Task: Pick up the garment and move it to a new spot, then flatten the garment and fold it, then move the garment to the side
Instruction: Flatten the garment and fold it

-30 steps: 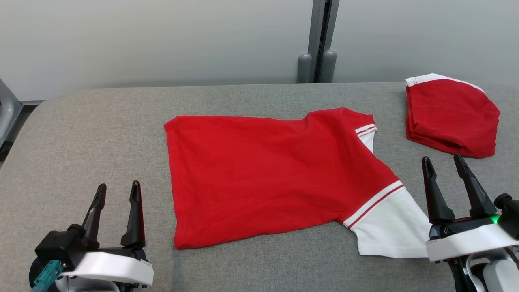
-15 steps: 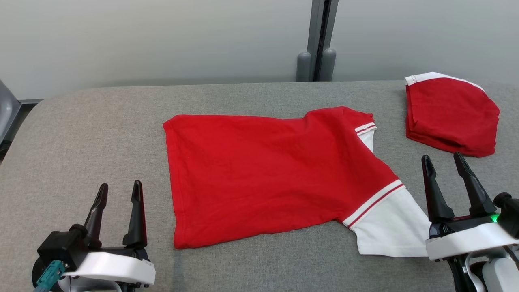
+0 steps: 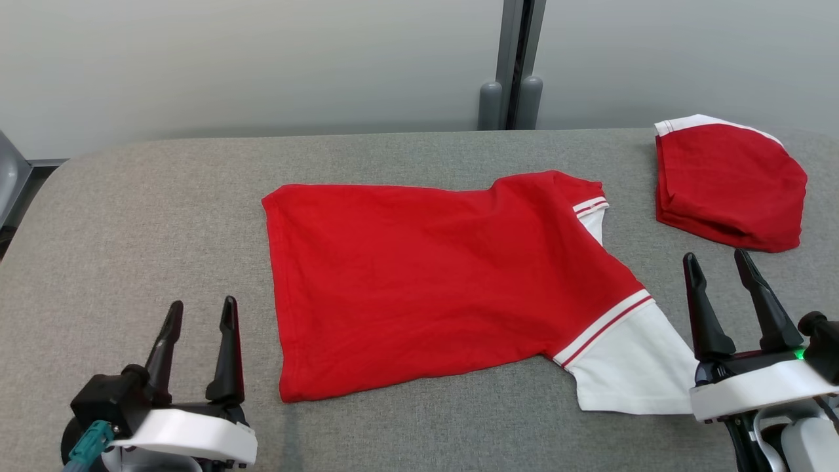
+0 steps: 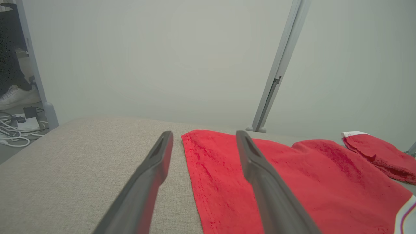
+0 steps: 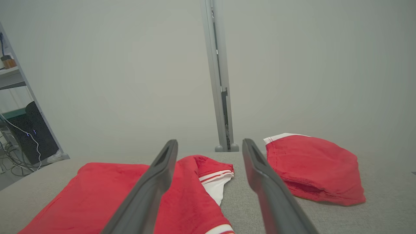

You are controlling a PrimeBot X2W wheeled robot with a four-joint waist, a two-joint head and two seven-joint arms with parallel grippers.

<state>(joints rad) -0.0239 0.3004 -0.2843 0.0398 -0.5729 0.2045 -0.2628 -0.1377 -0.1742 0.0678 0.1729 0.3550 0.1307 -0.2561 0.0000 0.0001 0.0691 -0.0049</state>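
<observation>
Left gripper (image 3: pixel 202 303): fingers (image 3: pixel 228 354) spread apart, tips pointing forward.
Right gripper (image 3: pixel 714 255): fingers (image 3: pixel 701 314) spread apart, tips leaning slightly left.
Left wrist (image 3: pixel 183 438): white housing behind the finger bases.
Right wrist (image 3: pixel 754 391): white housing behind the finger bases.

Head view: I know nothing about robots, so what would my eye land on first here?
A bright red short-sleeved shirt with white striped sleeves lies spread across the middle of the grey fabric-covered table. A folded red bundle with a white edge sits at the far right. At the near corners, the left end effector and right end effector stand open and empty.
</observation>
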